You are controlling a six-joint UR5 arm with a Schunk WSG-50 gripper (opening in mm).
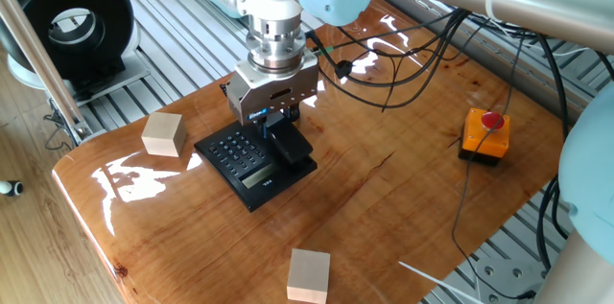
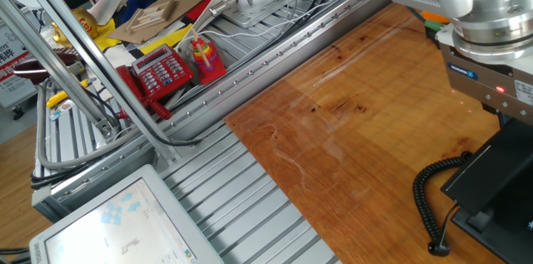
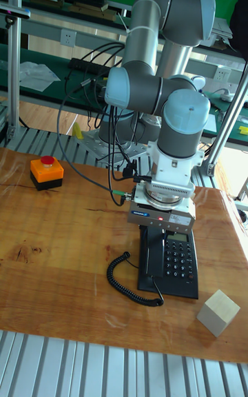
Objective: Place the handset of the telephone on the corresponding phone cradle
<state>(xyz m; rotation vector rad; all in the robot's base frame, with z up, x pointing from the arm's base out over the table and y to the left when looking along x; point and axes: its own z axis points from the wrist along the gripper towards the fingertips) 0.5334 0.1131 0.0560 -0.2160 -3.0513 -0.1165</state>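
The black phone base (image 1: 238, 155) with its black keypad lies on the wooden table, also seen in the tall fixed view (image 3: 178, 259). The black handset (image 1: 291, 148) lies along the base's side strip, over the phone cradle, which it hides. Its coiled cord (image 3: 121, 276) trails onto the table (image 2: 428, 201). My gripper (image 1: 272, 129) hangs straight down over the far end of the handset with its fingers beside it. The gripper body blocks the fingertips, so neither the width of the gap nor any contact with the handset can be made out.
A wooden block (image 1: 163, 134) stands left of the phone and another (image 1: 309, 275) near the front edge. An orange box with a red button (image 1: 484, 134) sits at the right. Black cables (image 1: 403, 64) hang in the air between the arm and the gripper.
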